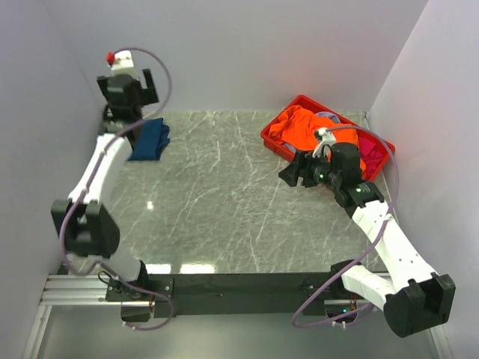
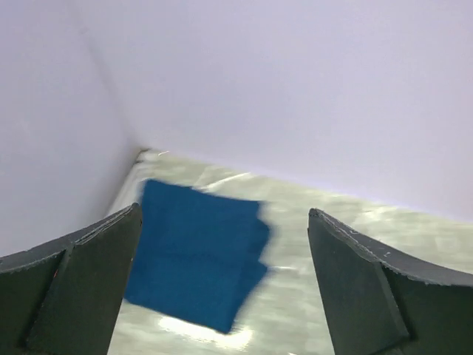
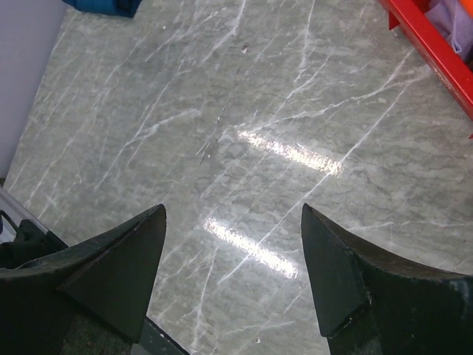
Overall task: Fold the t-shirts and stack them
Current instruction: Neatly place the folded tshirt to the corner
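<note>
A folded navy-blue t-shirt (image 1: 150,139) lies at the table's far left; it shows between my left fingers in the left wrist view (image 2: 198,254) and at the top left of the right wrist view (image 3: 103,6). My left gripper (image 1: 136,84) is raised above it, open and empty. An orange t-shirt (image 1: 299,127) and a magenta-pink one (image 1: 372,152) lie crumpled in the red crate (image 1: 275,142). My right gripper (image 1: 294,173) is open and empty, just in front of the crate over bare table.
The grey marble table (image 1: 224,202) has walls on the left, back and right. The red crate's rim (image 3: 436,52) shows at the top right of the right wrist view. A dark rail runs along the near edge.
</note>
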`<act>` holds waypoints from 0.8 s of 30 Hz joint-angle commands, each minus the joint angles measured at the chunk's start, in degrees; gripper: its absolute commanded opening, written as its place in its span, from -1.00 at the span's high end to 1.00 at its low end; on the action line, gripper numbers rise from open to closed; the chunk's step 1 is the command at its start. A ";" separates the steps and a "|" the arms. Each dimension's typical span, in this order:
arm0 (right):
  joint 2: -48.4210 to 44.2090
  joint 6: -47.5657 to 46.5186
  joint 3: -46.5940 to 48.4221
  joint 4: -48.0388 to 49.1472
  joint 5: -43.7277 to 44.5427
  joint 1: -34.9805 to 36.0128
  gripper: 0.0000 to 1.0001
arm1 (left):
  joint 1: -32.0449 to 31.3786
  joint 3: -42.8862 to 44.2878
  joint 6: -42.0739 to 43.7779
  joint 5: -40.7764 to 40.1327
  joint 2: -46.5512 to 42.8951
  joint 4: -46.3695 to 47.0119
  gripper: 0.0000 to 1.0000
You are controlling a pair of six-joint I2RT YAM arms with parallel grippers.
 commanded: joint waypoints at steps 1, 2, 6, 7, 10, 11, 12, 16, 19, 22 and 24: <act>-0.84 -0.21 -0.57 3.00 0.11 -0.29 -0.61 | -8.30 -12.51 -5.15 -10.03 -7.01 9.08 -0.99; -1.11 -0.04 -0.92 3.44 0.11 -0.29 -0.61 | -10.59 -15.24 -6.55 -11.28 -10.60 9.97 -0.99; -1.64 -0.12 -2.42 4.06 2.56 -0.29 -0.62 | -22.70 -26.85 -13.40 -12.09 -17.74 8.93 -0.99; -1.72 -0.47 -2.51 4.06 3.26 -0.29 -0.62 | -24.66 -28.44 -14.98 -11.56 -18.88 8.23 -0.99; -2.07 -0.39 -3.65 4.15 5.64 -0.29 -0.62 | -32.57 -33.28 -17.71 -12.78 -22.32 6.21 -0.99; -2.34 -0.39 -3.91 4.23 6.08 -0.29 -0.61 | -34.24 -34.50 -20.07 -14.01 -23.45 3.68 -0.99; -2.86 -0.21 -4.52 4.41 6.69 -0.29 -0.61 | -37.21 -35.21 -20.70 -14.28 -23.99 2.96 -0.99; -4.71 0.49 -5.50 3.97 9.86 -0.29 -0.61 | -43.12 -38.20 -22.12 -17.88 -26.62 2.33 -0.99; -6.29 1.37 -5.85 3.44 9.87 -0.20 -0.62 | -45.06 -39.70 -22.03 -17.45 -28.12 4.26 -0.99; -8.05 2.07 -6.55 3.71 10.04 -0.29 -0.61 | -46.12 -40.32 -22.73 -16.22 -28.65 4.97 -0.99; -8.93 2.16 -6.99 3.53 10.65 -0.29 -0.61 | -46.91 -39.88 -23.17 -16.91 -28.65 4.01 -0.99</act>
